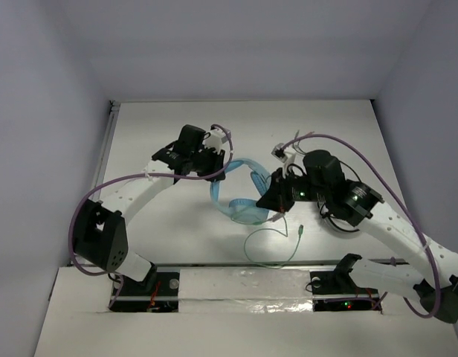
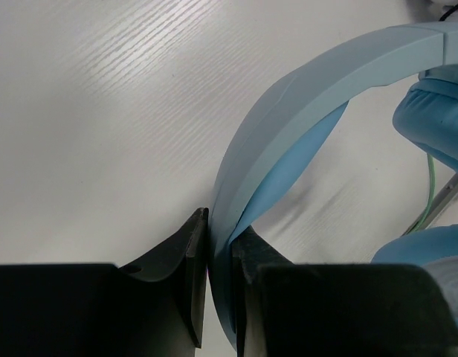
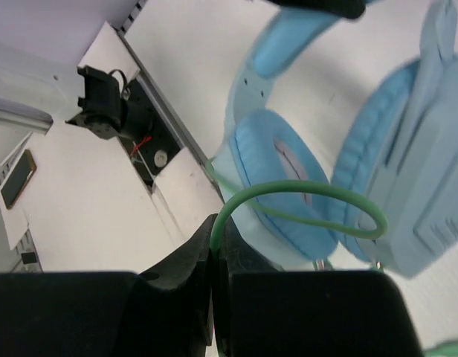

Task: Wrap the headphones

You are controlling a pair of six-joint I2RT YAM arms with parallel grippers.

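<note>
While the left arm pins the band, step in hand: winding the cord, and by my read it has barely begun, since most of the cord lies loose.
Left claw (image 2: 218,245): clenched on the smooth pale blue plastic headband (image 2: 303,89), one finger on each face of the band, working as the anchor.
Right claw (image 3: 214,253): pinched shut on the long thin pale-green cable (image 3: 303,186), which arcs up out of the jaws in a loop across the padded oval ear cups (image 3: 277,171).
Headphones: the light blue over-ear headphones (image 1: 240,190) sit mid-table between the two claws, left claw (image 1: 207,167) at the far left of the band, right claw (image 1: 277,197) just right of the cups. Whether the cups rest on the white table (image 1: 177,223) or hang lifted, the top view is too small to tell.
Slack: the rest of the cable (image 1: 273,238) curls toward the near edge and ends in a plug (image 1: 298,234).
Next move calls for: the right arm carrying its loop around the headphones while the left holds firm, then a re-grip further down the slack.
Risk: the thin cord slipping from the pinch, or the loop springing off.
</note>
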